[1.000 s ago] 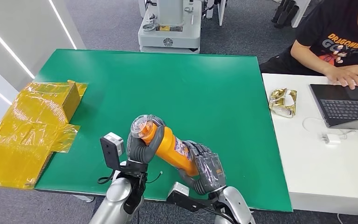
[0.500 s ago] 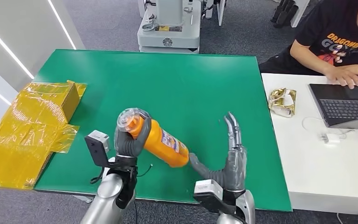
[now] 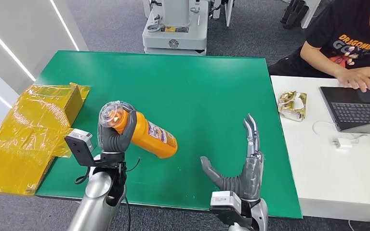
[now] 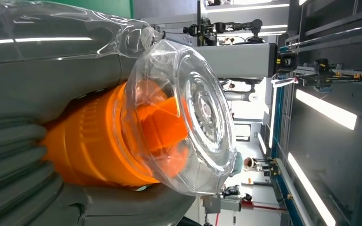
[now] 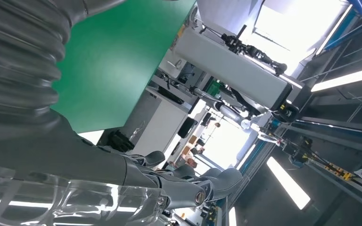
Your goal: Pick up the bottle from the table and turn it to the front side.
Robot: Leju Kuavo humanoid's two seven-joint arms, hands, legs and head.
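Over the near left part of the green bench (image 3: 207, 82), the left robot hand (image 3: 112, 136) holds the orange bottle (image 3: 144, 134) up in the air. Its fingers wrap tight around the neck, just under the clear cap (image 3: 112, 112). The bottle lies tilted — cap end up by the hand, bottom end pointing down and off to the right. It looks like it is not touching the bench, though that is hard to tell for sure. A label (image 3: 155, 132) with small print shows on the side that faces up.

From the left wrist view the clear cap (image 4: 188, 117) is very close, with the orange top inside it.

The right robot hand (image 3: 243, 166) is off to the right, well apart from the bottle. Its fingers are spread wide and straight, and it holds nothing.

The step now looks like the turning part. To do it well, the left robot hand should keep its tight hold on the neck and roll its wrist slowly — not fast, or the heavy bottom end may swing. The front of the bottle should end up facing forward. The free hand could come back to hold the bottom end if the bottle starts to slip.
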